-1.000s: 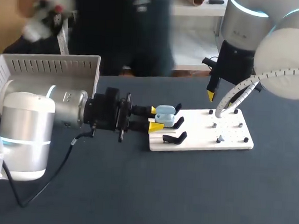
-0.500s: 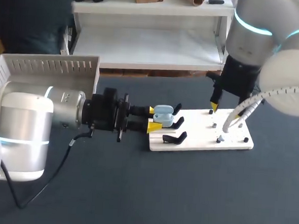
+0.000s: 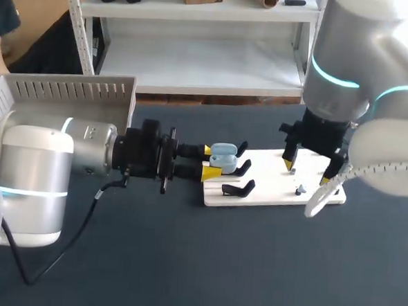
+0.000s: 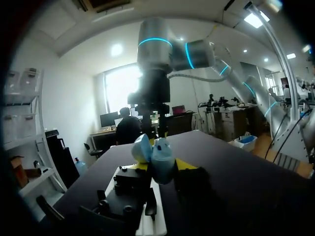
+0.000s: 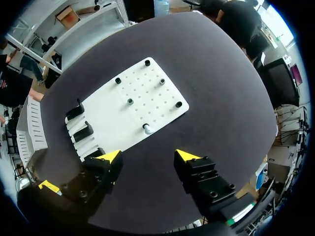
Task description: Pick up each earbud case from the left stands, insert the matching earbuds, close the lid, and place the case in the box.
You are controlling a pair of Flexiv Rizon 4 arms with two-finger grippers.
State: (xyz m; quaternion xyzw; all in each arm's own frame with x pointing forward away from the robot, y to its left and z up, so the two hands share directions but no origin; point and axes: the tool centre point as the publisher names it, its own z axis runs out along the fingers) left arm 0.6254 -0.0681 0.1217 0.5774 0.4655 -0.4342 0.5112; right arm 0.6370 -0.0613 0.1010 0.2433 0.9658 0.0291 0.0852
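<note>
Right gripper point(image 3: 305, 172) dropped over board point(image 3: 270, 196) peg end; fingers wide apart, empty. Blue case point(image 3: 223, 156) at left stands point(image 3: 243, 168), lid open, pinched by left gripper point(image 3: 210, 162). Risk: off-centre descent knocks small grey earbud point(image 3: 299, 190) off peg.

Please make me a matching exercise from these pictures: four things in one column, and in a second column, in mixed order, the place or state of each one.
Things
1. earbud case
2. right gripper
3. box
4. white board

Places or states
a. at the table's back left
b. open, above the board's right part
c. flat on the table, with black stands at its left end
d. light blue, between the fingertips of the left gripper

Pairs: 1-d, 2-b, 3-a, 4-c.
</note>
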